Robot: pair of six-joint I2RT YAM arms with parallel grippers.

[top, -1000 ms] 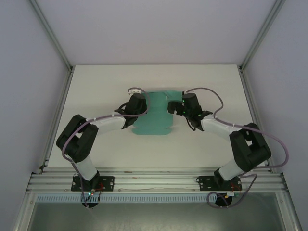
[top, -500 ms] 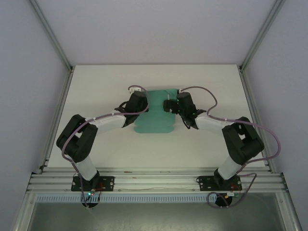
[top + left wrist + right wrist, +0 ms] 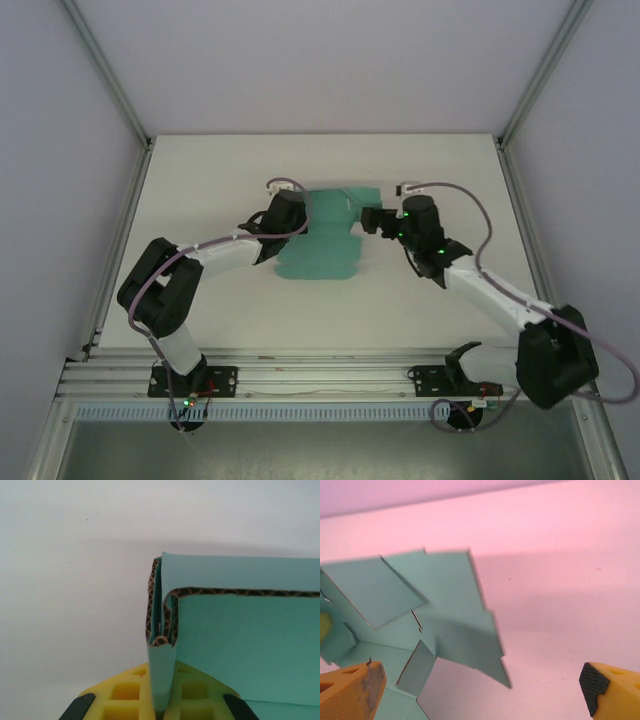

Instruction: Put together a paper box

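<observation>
The right arm has swung outward since the earlier frame. Its elbow is now far to the right, and the right gripper [image 3: 373, 219] has drawn back from over the box [image 3: 320, 250] to just beside its right flap. Its jaws stand wide and hold nothing. The left gripper [image 3: 162, 702] is closed on the folded left wall of the box, I think to keep this double fold pressed and the sheet steady. The box lies partly flat in the middle of the surface [image 3: 210, 180], toward the far edge, between both grippers. In the right wrist view the right flaps stand loose, not yet tucked. The surface to the right and on the near side gives room for an approach.
</observation>
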